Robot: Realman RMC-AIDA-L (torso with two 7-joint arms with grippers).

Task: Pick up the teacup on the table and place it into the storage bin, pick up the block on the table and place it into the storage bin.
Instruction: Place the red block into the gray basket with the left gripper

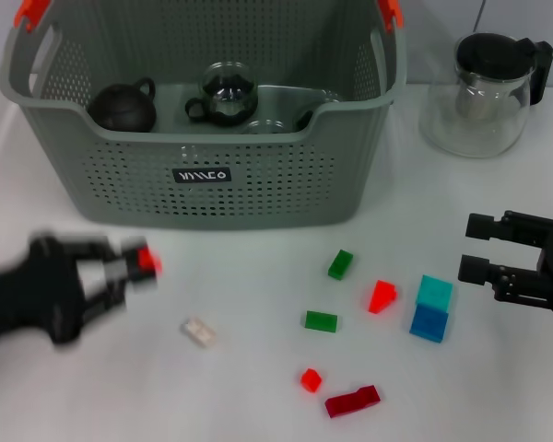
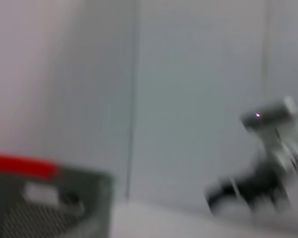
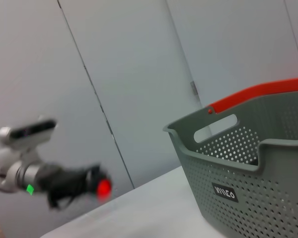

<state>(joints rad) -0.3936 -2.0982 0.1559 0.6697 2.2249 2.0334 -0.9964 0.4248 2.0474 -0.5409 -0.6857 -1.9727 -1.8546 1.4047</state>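
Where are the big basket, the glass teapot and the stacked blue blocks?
storage bin (image 1: 258, 189): head view, front wall beside the label.
glass teapot (image 1: 479, 115): head view, clear belly.
stacked blue blocks (image 1: 431, 308): head view, where the two meet.

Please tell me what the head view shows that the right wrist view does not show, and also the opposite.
Only the head view shows the inside of the storage bin, where a dark teapot and a glass teacup lie. It alone also shows the loose blocks on the table, such as the green block and the stacked blue blocks, the glass teapot with black lid, and the right gripper, open.

Of the two, only the right wrist view shows the upper part of the grey wall panels behind the scene.

Both show the bin, its label, the orange handle clips, and the left gripper holding a small red block.
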